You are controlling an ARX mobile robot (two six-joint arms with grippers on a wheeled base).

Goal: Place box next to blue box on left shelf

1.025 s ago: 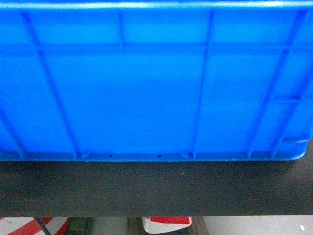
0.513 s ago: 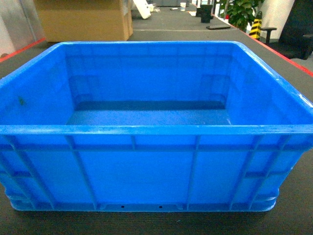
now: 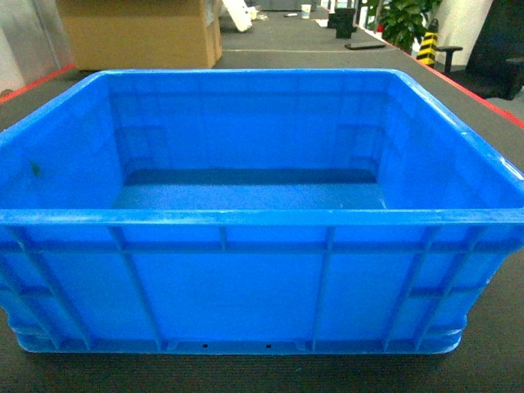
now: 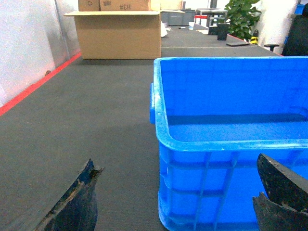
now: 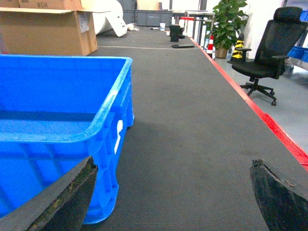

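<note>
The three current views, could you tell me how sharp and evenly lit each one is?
Head view: box sharp, pale glare along its near rim, interior shaded. Left wrist view: background crisp, left gripper fingers dark and soft-edged. Right wrist view: carpet evenly lit, right gripper fingers blurred.

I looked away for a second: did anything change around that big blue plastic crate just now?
A second ago the head camera showed only the bright blue ribbed plastic crate's side wall, close up. Now it sees the whole open crate and the dark floor beyond. The crate seems not to have moved. Since half a second ago, nothing changed.
</note>
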